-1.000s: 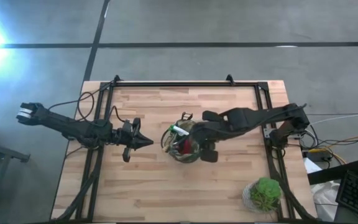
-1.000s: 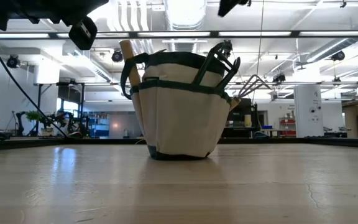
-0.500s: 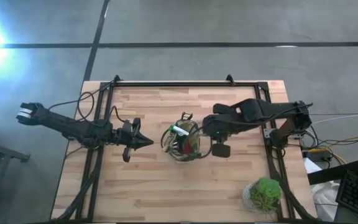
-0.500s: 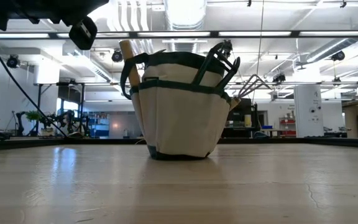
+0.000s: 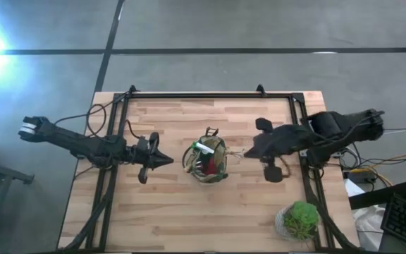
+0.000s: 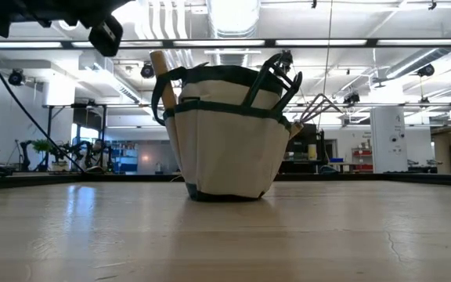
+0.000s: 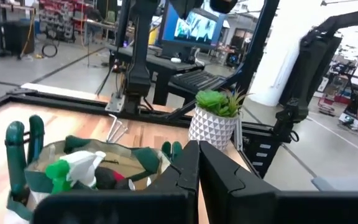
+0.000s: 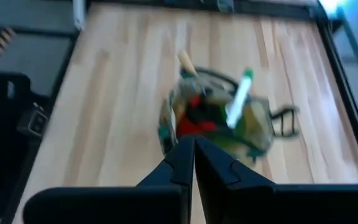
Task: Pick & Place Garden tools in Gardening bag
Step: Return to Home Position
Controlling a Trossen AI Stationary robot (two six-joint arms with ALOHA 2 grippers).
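We are looking down on a wooden table (image 5: 189, 212) ringed by a black frame rail (image 5: 196, 95). The gardening bag (image 5: 207, 164) is standing upright near the table's middle, well clear of every edge. The garden tools are sitting inside it. The green spray bottle (image 5: 203, 149) is lying across the top with its white head showing, and a red-and-black tool (image 8: 191, 121) is tucked beneath it. A wooden handle (image 6: 163, 74) is sticking up at one side and black pruner handles (image 6: 276, 78) are rising over the rim. Fork tines (image 6: 317, 106) are poking out past the side of the bag that is facing the right arm.

We are holding the left gripper (image 5: 166, 161) just beside the bag on the left arm's side, apart from the fabric. Its fingers are pressed together on nothing and pointing at the bag. The right gripper (image 8: 193, 148) is sitting over the boards on the opposite side, near the fork tines but not touching them. Its fingers are likewise closed and empty, and that arm is reaching in from the right-hand rail.

Bare boards are lying open between the bag and the rail at the top of the high view. More are lying open between the bag and the table's bottom edge. A bushy potted plant (image 5: 302, 220) is occupying the bottom-right corner on the right arm's side, just beside the rail there and well apart from the bag and both grippers. The rails are running close along the left and right edges, with each arm crossing over its own.
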